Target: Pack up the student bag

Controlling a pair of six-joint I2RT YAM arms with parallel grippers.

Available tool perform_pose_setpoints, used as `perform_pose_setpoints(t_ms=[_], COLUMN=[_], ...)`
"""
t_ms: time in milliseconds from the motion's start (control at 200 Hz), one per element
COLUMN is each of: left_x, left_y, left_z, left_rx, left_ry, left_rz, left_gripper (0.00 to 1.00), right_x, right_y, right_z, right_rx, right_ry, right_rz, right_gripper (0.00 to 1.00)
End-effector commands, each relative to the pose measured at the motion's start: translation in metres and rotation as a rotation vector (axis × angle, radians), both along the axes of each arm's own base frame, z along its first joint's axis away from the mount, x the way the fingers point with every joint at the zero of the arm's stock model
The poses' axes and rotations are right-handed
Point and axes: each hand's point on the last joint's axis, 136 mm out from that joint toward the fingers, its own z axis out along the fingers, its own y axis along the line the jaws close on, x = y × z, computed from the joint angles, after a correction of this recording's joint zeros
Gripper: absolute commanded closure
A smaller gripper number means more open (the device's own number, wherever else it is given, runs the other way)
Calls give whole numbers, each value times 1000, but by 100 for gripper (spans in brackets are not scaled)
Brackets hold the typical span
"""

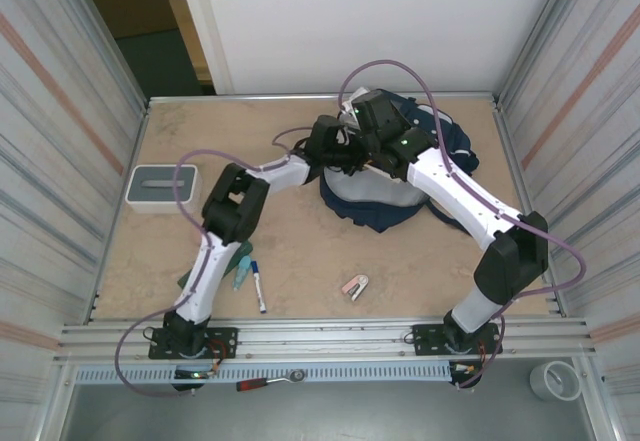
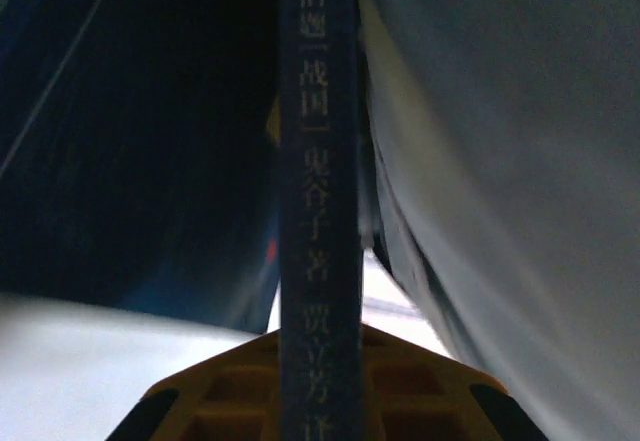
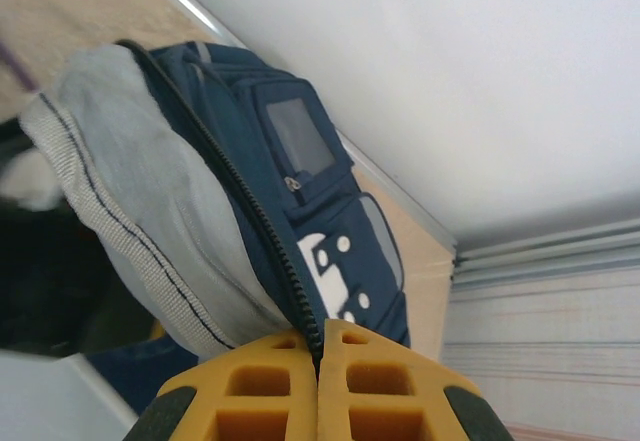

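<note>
- Two arms stretched from the near edge of the table [image 1: 300, 246], meeting over the student bag [image 1: 372, 199].
- Student bag lying at the far middle-right of the table, close to the back wall, with navy cloth outside and pale grey lining turned up at the open mouth.
- Left gripper [image 1: 335, 148] pushed into the mouth of the bag from the left side.
- Seen from the left wrist: yellow fingers [image 2: 425, 391] clamped on a thin dark blue book [image 2: 318, 211], held upright, spine toward the camera, pale printed characters running down it.
- Dark navy fabric to the left of the book, grey lining [image 2: 500, 161] close on its right.
- Right gripper [image 1: 372, 119] over the far part of the bag, just beside the left one.
- Seen from the right wrist: yellow fingers [image 3: 390, 391] pressed together on the zipper edge of the bag, pinching the rim where the grey lining meets the navy cloth.
- On the bag's outer face in that view: small grey square panel [image 3: 297, 133], white patch [image 3: 335, 266] with dots below it.
- Grey-white box [image 1: 165, 188] near the left wall, well apart from the bag.
- Marker pen [image 1: 258, 286] and a green item [image 1: 240, 269] just beside the left arm's base.
- Small pink-and-white object [image 1: 355, 287] near the front middle, too small to identify.
- Roll of tape [image 1: 555, 381] and red-handled tool [image 1: 262, 384] below the front rail.
</note>
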Motion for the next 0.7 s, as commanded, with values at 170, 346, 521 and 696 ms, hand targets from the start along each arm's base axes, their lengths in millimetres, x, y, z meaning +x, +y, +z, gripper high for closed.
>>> perform_pose_setpoints(t_ms=[170,346,521,696], left_x=[16,-29,-85,-89], left_y=[27,86,155,214], left_z=[28,59,54,45], left_rx=[-13,27,266,636], left_ry=[-86,-171,-233,-331], left_rz=[-12,-23,2,148], left_gripper=[49,32,28,21], right_x=[-26,-62,-95,-67], right_y=[-13,-8,-22,-110], right_z=[5,-39,-67,-103], right_rx=[315,578,876,1138], right_ry=[10,197,364,402], right_rz=[-5,-1,-46,-400], right_gripper=[100,66,40,15])
